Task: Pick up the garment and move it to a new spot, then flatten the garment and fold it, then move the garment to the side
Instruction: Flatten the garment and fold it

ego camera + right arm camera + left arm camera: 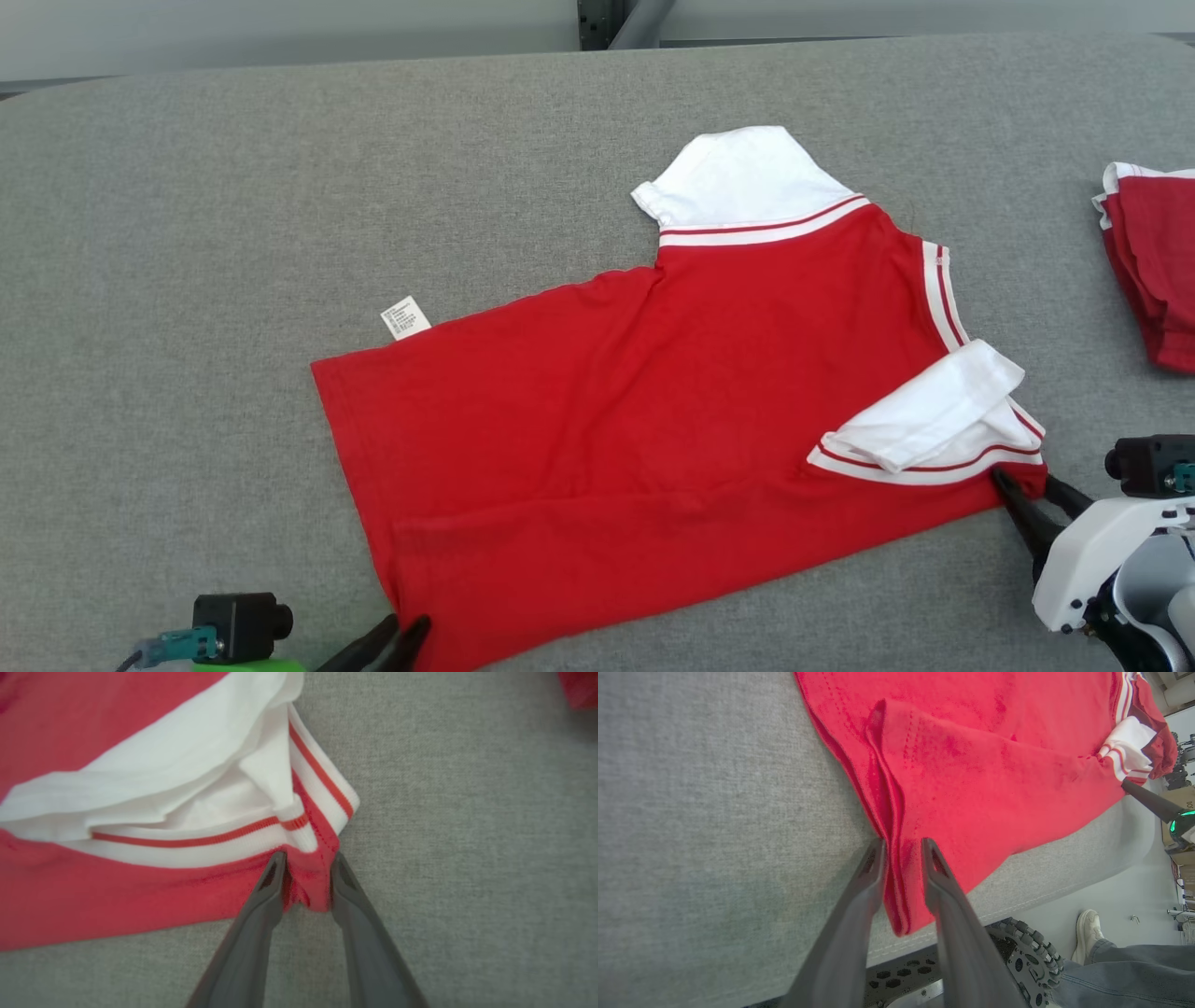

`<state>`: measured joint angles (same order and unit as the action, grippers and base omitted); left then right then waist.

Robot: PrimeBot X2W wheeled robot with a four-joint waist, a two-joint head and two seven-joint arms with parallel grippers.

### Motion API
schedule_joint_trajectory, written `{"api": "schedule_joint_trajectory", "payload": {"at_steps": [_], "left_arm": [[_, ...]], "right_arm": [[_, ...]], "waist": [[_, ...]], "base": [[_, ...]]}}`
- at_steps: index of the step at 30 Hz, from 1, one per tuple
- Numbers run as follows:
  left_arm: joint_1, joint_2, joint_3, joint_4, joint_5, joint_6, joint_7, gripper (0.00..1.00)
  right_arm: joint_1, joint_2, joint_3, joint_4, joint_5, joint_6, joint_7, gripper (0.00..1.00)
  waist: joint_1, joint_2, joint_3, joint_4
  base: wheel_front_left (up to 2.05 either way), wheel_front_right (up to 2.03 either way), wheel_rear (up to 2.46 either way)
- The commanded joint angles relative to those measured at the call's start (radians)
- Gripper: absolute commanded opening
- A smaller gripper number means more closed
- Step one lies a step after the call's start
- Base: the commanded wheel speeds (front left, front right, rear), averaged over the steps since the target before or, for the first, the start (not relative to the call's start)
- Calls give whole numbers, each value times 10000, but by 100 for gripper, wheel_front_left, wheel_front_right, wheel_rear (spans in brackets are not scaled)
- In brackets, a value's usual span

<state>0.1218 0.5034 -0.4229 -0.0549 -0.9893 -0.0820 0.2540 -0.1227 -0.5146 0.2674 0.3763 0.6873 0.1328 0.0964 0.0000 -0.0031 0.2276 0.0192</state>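
On the head camera, a red shirt (653, 401) with white sleeves and red-and-white striped trim lies spread across the grey fabric-covered table (187, 233), collar end toward the right and hem toward the left. A small white printed label (406, 317) sticks out from its upper edge. The left gripper (403, 639) sits at the bottom of this view, its dark fingers meeting the shirt's near hem corner. The right gripper (1022, 478) reaches in from the lower right to the red corner just below the folded white sleeve. A second red garment with white edging (1153, 271) lies apart at the right edge of the table.

From the left wrist, the left gripper (903, 849) straddles a doubled fold of the red shirt (994, 742) at the hem, and it is opening around that fold, though the cloth hides the contact. The corner lies just inside the table (714, 812) edge. Far across the shirt, the other arm's dark finger (1148, 798) touches the striped sleeve end. Below the table are a black ridged wheel (1031, 956), a pale shoe (1085, 935) and a grey denim trouser leg (1134, 975) on the floor.

From the right wrist, the right gripper (308, 861) is opening around a bunched red corner of the shirt (117, 896), directly under the white ribbed cuff with its red stripe (187, 842), the rest resting on the table (467, 858).
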Motion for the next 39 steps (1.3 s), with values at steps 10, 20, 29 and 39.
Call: {"api": "schedule_joint_trajectory", "payload": {"at_steps": [10,20,29,39], "left_arm": [[-1442,-138,337,-350,1617,1364,-634,100],[-5173,-1893,-605,2209,2163,752,-595,100],[-6994,-2855,-1174,4758,2380,76,-791,100],[-7135,-3065,-2116,5789,1613,-451,-206,0]], "right_arm": [[-2531,-298,-1319,-1530,-1597,-27,1179,100],[-6232,315,-696,167,-2983,-24,2427,100],[-8354,685,178,2583,-3596,-29,2652,100],[-8329,560,1707,3376,-2254,7,2914,0]], "waist": [[0,31,1159,866],[0,31,2730,2397],[0,31,3150,3039],[0,31,2856,2825]], "base": [[0,0,0],[0,0,0],[0,0,0],[0,0,0]]}}
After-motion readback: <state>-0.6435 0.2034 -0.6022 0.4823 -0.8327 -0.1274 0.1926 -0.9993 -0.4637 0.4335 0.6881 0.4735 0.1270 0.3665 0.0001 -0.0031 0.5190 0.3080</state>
